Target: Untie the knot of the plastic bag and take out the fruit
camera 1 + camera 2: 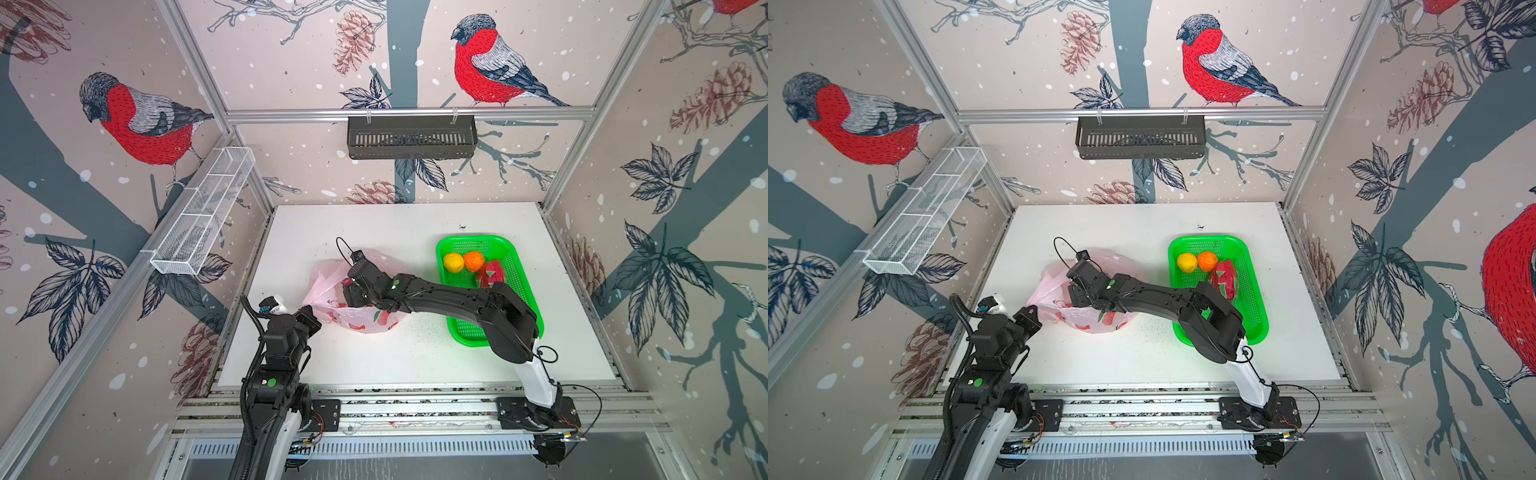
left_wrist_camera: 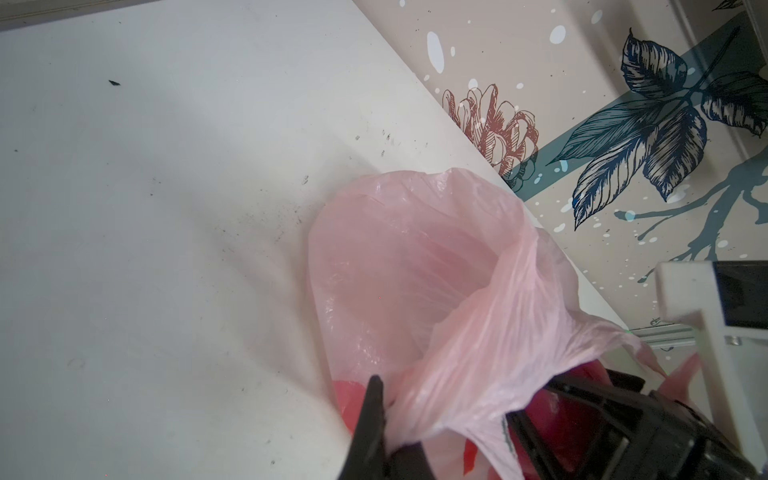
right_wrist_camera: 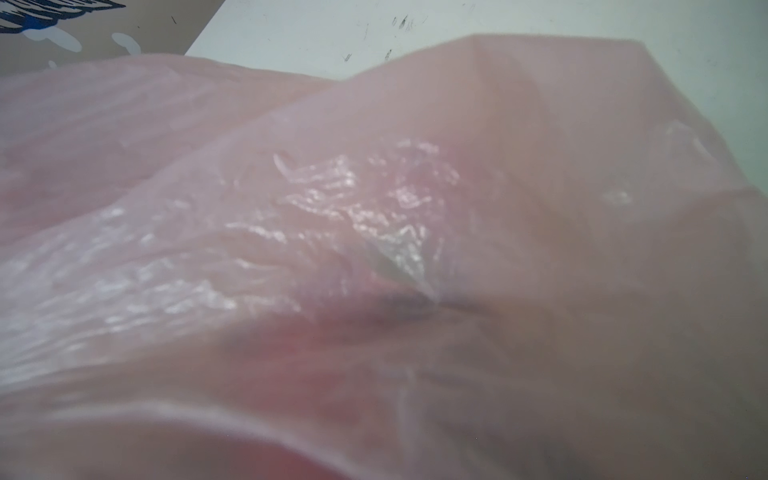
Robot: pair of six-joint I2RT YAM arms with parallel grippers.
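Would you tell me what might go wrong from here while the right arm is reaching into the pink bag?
1. The right gripper reaches into the plastic bag, and its wrist view shows only film, so it may close on film alone.
2. The left gripper pinches the thin rim; a hard pull could tear it or drag the bag.

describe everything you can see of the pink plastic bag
The plastic bag is thin, translucent pale pink film with red fruit prints, crumpled, its mouth open. It lies on the white table, apart from the green basket. The left gripper pinches a gathered edge; the right gripper reaches into the mouth.
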